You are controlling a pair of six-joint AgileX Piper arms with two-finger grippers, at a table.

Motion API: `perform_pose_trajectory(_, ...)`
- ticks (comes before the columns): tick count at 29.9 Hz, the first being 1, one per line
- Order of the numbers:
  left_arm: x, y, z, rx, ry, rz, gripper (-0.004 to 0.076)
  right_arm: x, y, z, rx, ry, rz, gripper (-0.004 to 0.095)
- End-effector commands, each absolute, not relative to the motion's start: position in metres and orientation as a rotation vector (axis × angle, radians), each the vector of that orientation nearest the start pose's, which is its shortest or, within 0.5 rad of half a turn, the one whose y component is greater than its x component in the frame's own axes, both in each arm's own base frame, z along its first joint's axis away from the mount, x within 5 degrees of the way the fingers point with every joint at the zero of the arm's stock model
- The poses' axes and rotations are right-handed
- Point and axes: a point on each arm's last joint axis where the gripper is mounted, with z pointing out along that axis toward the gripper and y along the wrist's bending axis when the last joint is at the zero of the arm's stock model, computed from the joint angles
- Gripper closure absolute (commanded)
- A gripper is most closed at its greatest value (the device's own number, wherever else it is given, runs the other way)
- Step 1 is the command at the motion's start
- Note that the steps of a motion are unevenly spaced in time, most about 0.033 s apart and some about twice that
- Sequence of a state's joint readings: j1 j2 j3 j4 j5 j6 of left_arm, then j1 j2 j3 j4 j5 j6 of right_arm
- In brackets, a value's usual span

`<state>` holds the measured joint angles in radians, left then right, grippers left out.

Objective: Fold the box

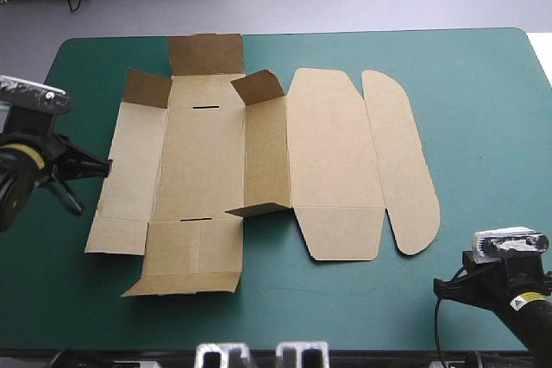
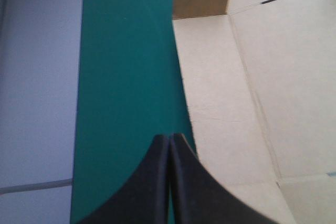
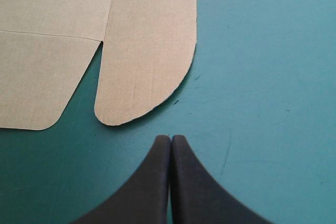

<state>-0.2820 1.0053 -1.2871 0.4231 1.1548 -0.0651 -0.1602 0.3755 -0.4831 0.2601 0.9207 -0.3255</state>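
Note:
The brown box (image 1: 259, 157) lies as a cut sheet in the middle of the teal-green table. It is mostly flat, with its small corner flaps (image 1: 257, 86) and the far flap (image 1: 205, 53) tilted up. The wide lid panel (image 1: 332, 161) and its rounded flap (image 1: 401, 161) lie flat on the right. My left gripper (image 1: 107, 163) is shut and empty, its tip (image 2: 170, 138) just at the sheet's left edge (image 2: 252, 103). My right gripper (image 1: 444, 286) is shut and empty near the front right corner. Its tip (image 3: 170, 139) rests a short way from the rounded flap's end (image 3: 147, 51).
Bare teal-green cover (image 1: 483, 109) stretches to the right of the sheet, and a strip (image 1: 345, 308) runs along the front edge. In the left wrist view the table's left edge (image 2: 79, 103) runs close beside the gripper, with grey floor beyond it.

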Motion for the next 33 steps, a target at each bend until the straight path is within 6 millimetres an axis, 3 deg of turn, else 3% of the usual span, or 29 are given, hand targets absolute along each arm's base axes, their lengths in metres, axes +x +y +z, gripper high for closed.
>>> perform_pose_trajectory(1, 0.201, -0.006, 0.447, 0.188, 2.210, 0.469, 0.0722, 0.067, 0.009, 0.286, -0.102, 2.184, 0.060, 0.0928)
perform_pose_trajectory(4, 0.224, 0.015, 0.441, 0.063, 2.283, 0.485, 0.0711, 0.067, 0.009, 0.286, -0.102, 2.184, 0.060, 0.0928)
perform_pose_trajectory(7, 0.234, 0.046, 0.434, -0.069, 2.339, 0.409, 0.0708, 0.067, 0.009, 0.286, -0.102, 2.186, 0.060, 0.0928)
perform_pose_trajectory(12, 0.239, 0.103, 0.416, -0.389, 2.341, 0.021, 0.0708, 0.067, 0.009, 0.286, -0.102, 2.186, 0.060, 0.0928)
perform_pose_trajectory(15, 0.243, 0.126, 0.401, -0.572, 2.352, -0.192, 0.0712, 0.067, 0.009, 0.286, -0.102, 2.186, 0.060, 0.0928)
perform_pose_trajectory(21, 0.253, 0.134, 0.378, -0.574, 2.484, -0.244, 0.0701, 0.067, 0.009, 0.286, -0.102, 2.186, 0.060, 0.0928)
perform_pose_trajectory(24, 0.258, 0.133, 0.371, -0.539, 2.524, -0.306, 0.0658, 0.067, 0.009, 0.286, -0.102, 2.186, 0.060, 0.0928)
perform_pose_trajectory(28, 0.268, 0.130, 0.351, -0.487, 2.625, -0.402, 0.0531, 0.066, 0.009, 0.286, -0.102, 2.188, 0.064, 0.0928)
perform_pose_trajectory(33, 0.278, 0.125, 0.315, -0.453, 2.745, -0.460, 0.0285, 0.067, 0.009, 0.285, -0.102, 2.195, 0.066, 0.0928)
